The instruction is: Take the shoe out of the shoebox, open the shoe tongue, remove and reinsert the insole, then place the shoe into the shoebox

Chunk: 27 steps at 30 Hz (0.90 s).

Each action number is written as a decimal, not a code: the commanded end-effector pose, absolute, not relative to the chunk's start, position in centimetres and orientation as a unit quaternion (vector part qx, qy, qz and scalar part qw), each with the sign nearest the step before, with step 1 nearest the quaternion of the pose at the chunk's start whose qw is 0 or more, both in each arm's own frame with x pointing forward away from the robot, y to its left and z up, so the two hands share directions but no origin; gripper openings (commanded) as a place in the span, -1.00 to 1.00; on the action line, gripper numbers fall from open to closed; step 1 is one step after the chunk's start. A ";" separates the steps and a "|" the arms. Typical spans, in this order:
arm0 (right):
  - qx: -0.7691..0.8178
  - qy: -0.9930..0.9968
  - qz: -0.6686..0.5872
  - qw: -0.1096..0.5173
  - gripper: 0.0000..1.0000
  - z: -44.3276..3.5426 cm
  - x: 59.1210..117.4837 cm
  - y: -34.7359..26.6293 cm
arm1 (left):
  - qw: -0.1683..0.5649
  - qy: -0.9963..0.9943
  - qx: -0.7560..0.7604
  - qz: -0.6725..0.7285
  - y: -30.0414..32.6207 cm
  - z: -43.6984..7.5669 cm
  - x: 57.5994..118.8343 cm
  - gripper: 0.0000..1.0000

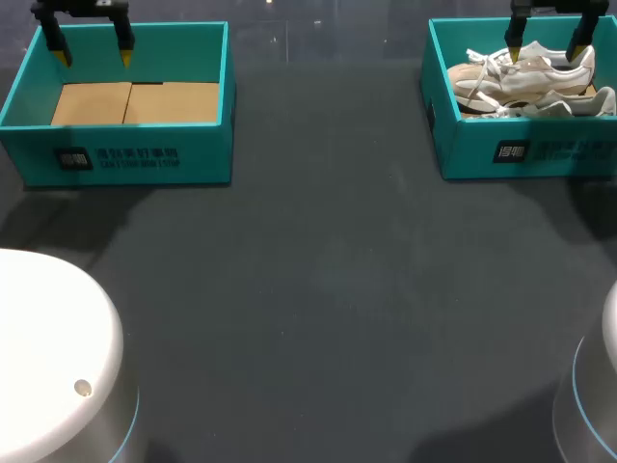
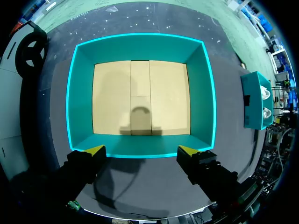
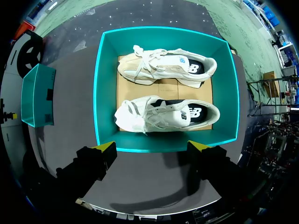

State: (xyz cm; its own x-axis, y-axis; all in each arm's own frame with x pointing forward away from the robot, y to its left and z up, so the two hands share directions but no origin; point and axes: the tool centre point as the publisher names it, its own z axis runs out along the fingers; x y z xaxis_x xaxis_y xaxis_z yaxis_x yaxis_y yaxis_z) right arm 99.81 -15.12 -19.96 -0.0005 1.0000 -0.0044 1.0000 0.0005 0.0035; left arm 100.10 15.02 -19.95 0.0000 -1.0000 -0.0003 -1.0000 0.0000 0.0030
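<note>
Found two pale shoes (image 1: 521,82) standing on their soles inside the shoebox (image 1: 525,154) at upper right, under the right gripper (image 1: 548,50) with jaws open, staged for extraction, and the left gripper (image 1: 94,56) parked, jaws likewise open, over the second box (image 1: 125,154) at upper left

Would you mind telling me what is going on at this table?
Nothing is being handled yet. The right gripper hangs open above the right shoebox, where two pale shoes lie side by side, untouched. The left gripper hangs open above the left shoebox, which holds only its cardboard floor. So the task has not begun.
</note>
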 end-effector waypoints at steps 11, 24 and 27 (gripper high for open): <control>0.707 0.707 -0.001 0.003 1.00 -19.9 99.9 -15.1 | 0.001 -0.707 0.707 -0.001 15.0 -20.0 100.1 1.00; 0.710 0.703 -0.017 0.030 1.00 -20.2 99.5 -18.7 | 0.001 -0.707 0.707 -0.001 15.0 -20.0 100.1 1.00; 0.707 0.706 -0.023 0.037 1.00 -20.8 99.6 -20.5 | 0.001 -0.707 0.707 -0.001 15.0 -20.0 100.1 1.00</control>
